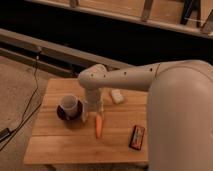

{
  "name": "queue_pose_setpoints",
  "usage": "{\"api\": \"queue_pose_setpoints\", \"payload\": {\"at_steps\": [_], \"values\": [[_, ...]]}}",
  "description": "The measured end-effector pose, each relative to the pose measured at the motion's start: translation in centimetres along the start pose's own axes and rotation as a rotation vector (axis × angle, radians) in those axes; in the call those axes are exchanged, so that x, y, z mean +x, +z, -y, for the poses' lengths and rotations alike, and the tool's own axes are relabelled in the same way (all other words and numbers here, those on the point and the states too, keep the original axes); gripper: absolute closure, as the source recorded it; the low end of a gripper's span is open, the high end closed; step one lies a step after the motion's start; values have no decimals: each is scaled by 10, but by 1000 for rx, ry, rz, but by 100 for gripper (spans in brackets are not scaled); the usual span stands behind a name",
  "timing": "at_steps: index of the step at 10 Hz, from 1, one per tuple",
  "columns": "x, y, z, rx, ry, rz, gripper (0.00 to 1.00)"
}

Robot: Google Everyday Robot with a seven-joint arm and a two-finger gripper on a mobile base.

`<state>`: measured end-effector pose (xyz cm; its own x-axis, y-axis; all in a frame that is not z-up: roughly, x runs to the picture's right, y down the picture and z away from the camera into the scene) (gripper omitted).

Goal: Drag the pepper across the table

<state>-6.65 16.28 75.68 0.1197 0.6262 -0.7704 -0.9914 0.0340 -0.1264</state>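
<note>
- Four things sit on the table [50,147] in my view: pepper, cup, white lump, dark packet
- pepper [98,126] lies near the middle of the tabletop, a little toward the front edge; slim, orange, running roughly front to back; its far end points at the gripper
- gripper [95,109] hangs straight down, low over the wood, just behind the pepper's far end; touching it or not, I cannot tell
- wide or narrow, I cannot tell either; that part is not readable from here
- white arm [127,77] reaches in from the right side of the view and bends down at a rounded joint above the gripper; the big white robot body [182,120] covers the table's right edge
- cup [69,104] stands upright on a dark dish [60,114], just beside the gripper on the view's left
- white lump [117,96] sits behind the gripper and to the view's right, near the far edge
- dark packet [137,136] lies right of the pepper, near the front edge, apart from it
- cable [29,97] trails over the floor left of the table
</note>
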Motion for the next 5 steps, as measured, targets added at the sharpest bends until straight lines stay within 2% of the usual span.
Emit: {"api": "queue_pose_setpoints", "payload": {"at_steps": [1,3,5], "values": [[-4,8,-2,28,-3,4,35],[-7,19,-6,60,-5,8,35],[-8,29,-10,79,-4,9,35]]}}
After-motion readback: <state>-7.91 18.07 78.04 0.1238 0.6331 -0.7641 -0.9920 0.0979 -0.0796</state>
